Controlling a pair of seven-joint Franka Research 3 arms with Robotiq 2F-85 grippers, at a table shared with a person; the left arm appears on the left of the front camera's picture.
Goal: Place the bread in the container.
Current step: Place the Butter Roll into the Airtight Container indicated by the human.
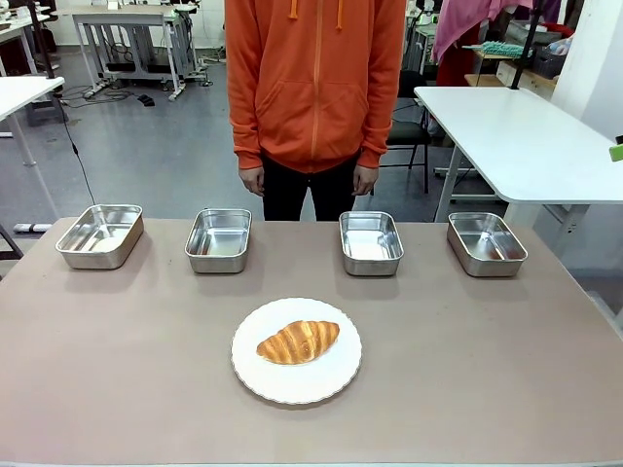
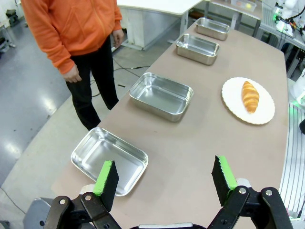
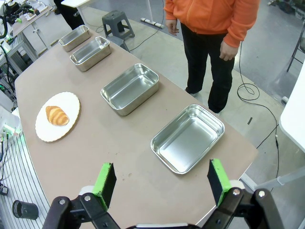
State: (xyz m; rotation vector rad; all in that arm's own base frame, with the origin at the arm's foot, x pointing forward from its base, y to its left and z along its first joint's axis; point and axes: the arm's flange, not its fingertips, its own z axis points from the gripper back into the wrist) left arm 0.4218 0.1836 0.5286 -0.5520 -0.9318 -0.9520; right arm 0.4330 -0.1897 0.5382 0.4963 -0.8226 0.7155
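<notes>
The croissant [image 1: 298,342] lay in the lower middle of the front view, on a round white plate [image 1: 255,381]. Above it, a row of four steel trays [image 1: 218,239] crossed the middle of the frame, all of them empty. Which tray was meant, I could not tell. A person [image 1: 313,88] in an orange hoodie stood behind the table [image 1: 117,389] with hands hanging down.

I judged the croissant to be light and soft, with a flaky crust that crushes easily and a glossy, somewhat slippery skin. The best hold seemed across its thick middle, with gentle pressure, not at the thin tips.

The left gripper [image 2: 164,167] had its green pads spread wide with nothing between them, and the right gripper [image 3: 160,168] the same.

The front view gave the row square-on, with the plate before the gap between the two middle trays. The wrist views looked down from each end of the table, into the nearest trays.
</notes>
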